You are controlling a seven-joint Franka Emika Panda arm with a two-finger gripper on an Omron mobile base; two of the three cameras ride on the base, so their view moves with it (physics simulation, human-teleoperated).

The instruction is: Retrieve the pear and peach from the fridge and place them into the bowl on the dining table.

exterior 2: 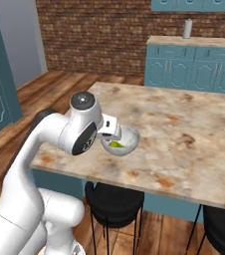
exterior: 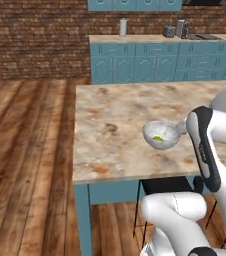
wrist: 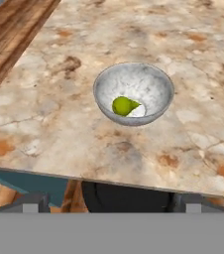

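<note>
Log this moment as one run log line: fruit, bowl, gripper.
pear: in bowl | bowl: on dining table | peach: not in bowl | gripper: open, empty

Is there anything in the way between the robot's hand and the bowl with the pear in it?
Nothing visible is. In the hand view the open gripper looks straight across bare dining table at the bowl, where the pear lies. No peach is in the bowl.
</note>
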